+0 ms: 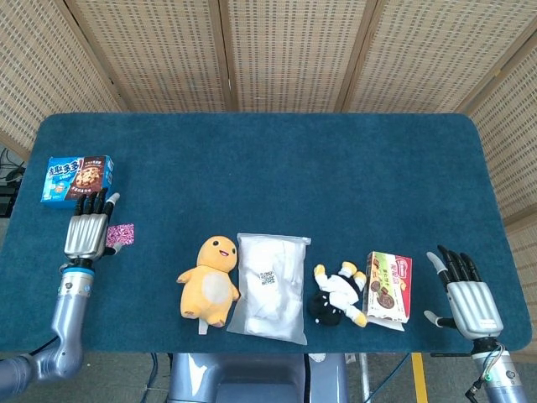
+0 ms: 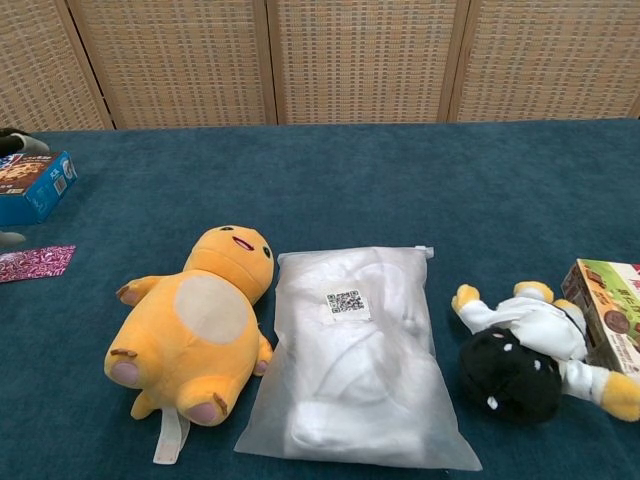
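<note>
Release looks done to me: the left hand [image 1: 87, 232] hangs over the tabletop [image 1: 277, 159] with fingers spread and nothing in them, just beside the pink sachet [image 1: 121, 232] lying flat near the blue cookie box [image 1: 77, 178]. Sachet's long axis runs roughly left-right across the tabletop, one short end toward the hand. Right hand [image 1: 470, 299] rests open and empty; any next move probably means lifting the left hand clear.

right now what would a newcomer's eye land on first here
Probably the bright yellow plush lying near the front edge of the blue table, beside a white plastic bag. Next, the left hand, fingers spread, by a small pink packet below a blue biscuit box.
</note>
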